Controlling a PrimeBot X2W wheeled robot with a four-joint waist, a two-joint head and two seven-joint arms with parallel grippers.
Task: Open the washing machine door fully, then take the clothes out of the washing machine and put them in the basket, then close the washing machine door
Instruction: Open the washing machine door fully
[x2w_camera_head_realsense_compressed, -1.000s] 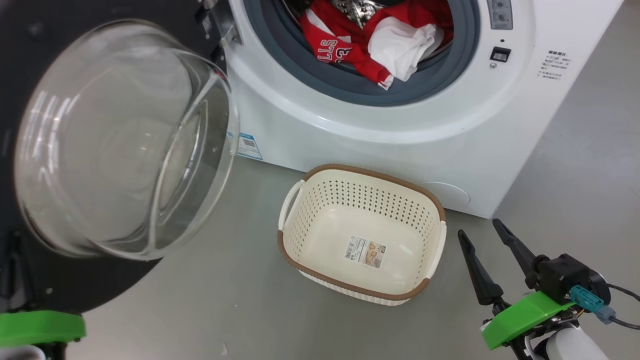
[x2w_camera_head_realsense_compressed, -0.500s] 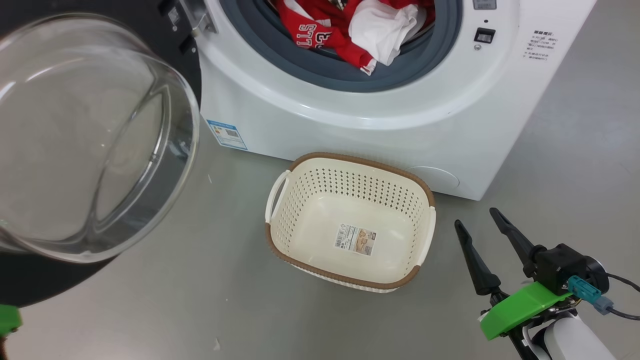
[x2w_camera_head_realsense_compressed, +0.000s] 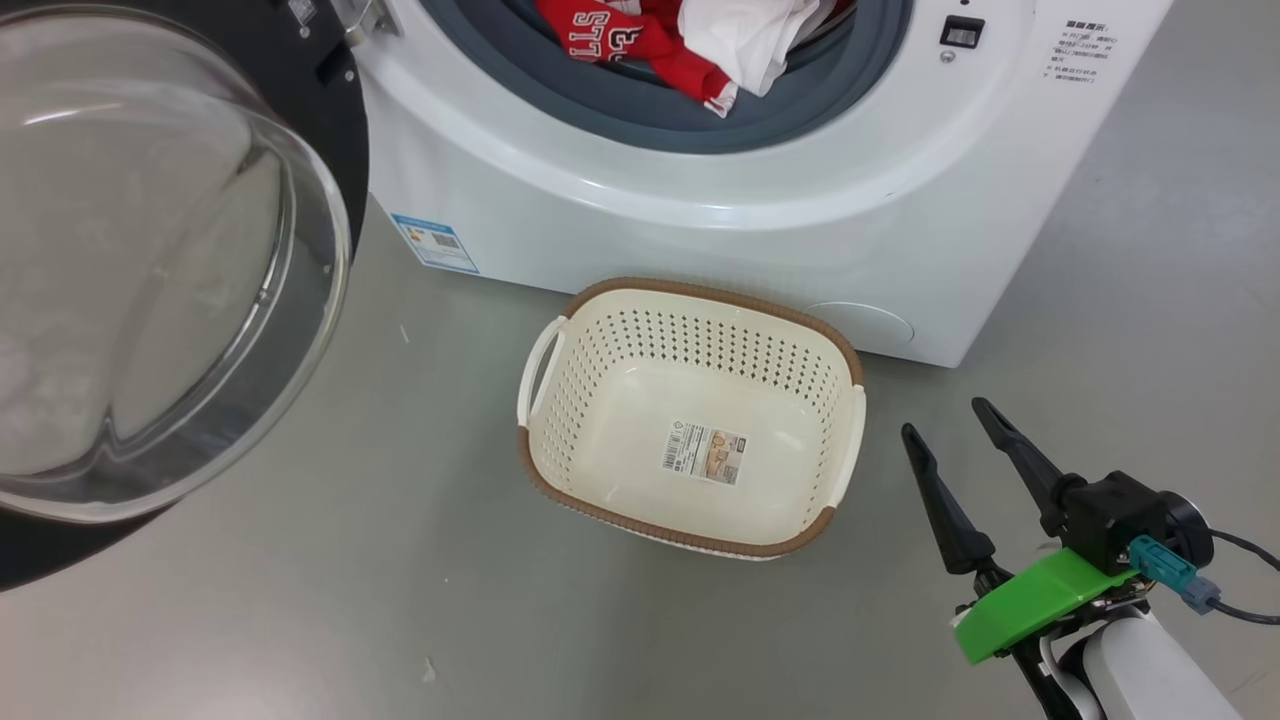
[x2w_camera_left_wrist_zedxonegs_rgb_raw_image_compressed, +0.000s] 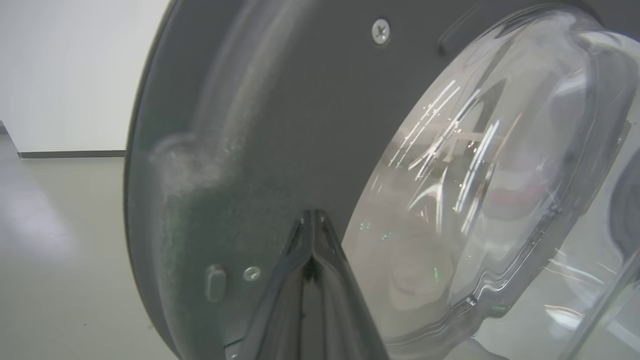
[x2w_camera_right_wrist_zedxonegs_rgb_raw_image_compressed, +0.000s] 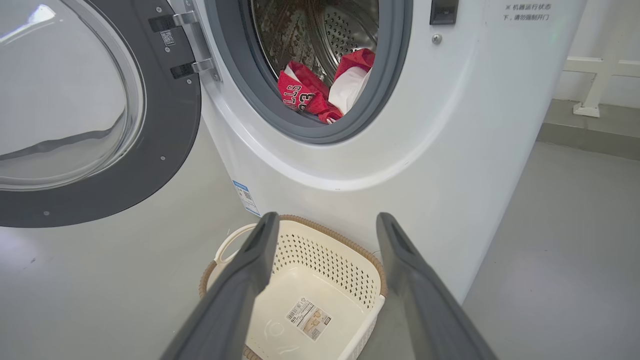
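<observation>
I hold the left gripper, jaws closed, at the washing machine door. The right gripper, jaws apart and empty, is nearer the clothes, which lie far-left of it.

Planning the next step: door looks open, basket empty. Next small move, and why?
Probably raise the open right gripper toward the clothes in the washing machine. The washing machine door stands swung wide with the shut left gripper at its inner face, the basket holds nothing, and the right gripper hovers free beside it.
</observation>
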